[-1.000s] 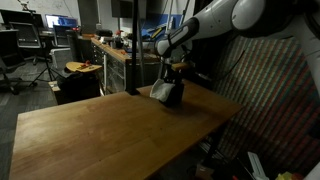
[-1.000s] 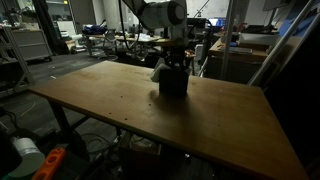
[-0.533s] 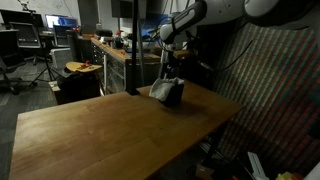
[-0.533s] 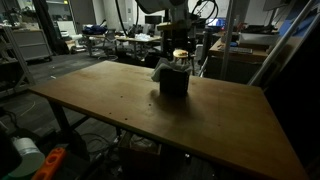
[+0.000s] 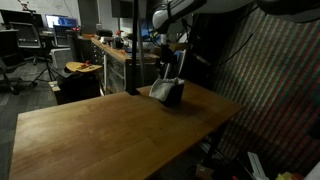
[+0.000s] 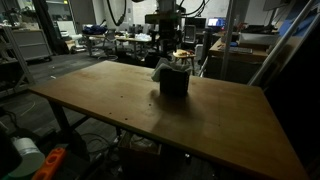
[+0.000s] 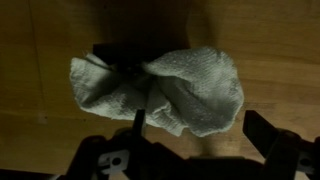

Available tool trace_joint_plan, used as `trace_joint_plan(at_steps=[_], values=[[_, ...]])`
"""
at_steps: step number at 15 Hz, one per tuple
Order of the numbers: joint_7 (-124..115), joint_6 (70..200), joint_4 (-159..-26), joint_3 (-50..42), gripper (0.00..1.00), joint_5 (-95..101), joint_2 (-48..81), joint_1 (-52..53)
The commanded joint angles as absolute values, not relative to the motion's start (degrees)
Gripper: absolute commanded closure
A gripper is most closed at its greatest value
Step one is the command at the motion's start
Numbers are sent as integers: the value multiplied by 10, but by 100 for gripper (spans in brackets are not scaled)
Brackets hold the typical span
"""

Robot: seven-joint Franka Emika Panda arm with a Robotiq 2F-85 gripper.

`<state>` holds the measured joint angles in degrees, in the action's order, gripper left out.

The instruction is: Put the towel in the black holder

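**Towel sits in the holder, gripper open above it**

The towel (image 7: 170,90) is stuffed into the black holder (image 6: 175,84), with its light, crumpled folds spilling over the rim. In the wrist view the cloth bunches at the middle and spreads to both sides, hiding most of the holder's opening; only a dark strip of the holder shows at the upper left of the cloth.

The holder stands upright on the wooden table (image 5: 90,130). In an exterior view it is close to the far edge, towards the far right corner (image 5: 172,95). In an exterior view it stands close to the far edge, roughly midway along it, with the towel (image 6: 162,68) sticking out of the top.

The gripper (image 7: 185,150) hangs above the holder, well apart from it, and touches neither towel nor holder. Its fingers (image 7: 268,135) are spread wide, with nothing between them. In both exterior views the arm reaches in from above, over the far edge of the table.
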<state>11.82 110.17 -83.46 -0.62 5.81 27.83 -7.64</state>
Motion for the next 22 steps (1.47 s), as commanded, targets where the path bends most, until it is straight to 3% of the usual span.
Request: trace_joint_plan(at_steps=[1,10,22], values=[[165,1070,-874,8,0,33,235,-71],[202,1081,-964,20,0,26,203,-53],[107,1277,-1057,2,0,141,190,-3]])
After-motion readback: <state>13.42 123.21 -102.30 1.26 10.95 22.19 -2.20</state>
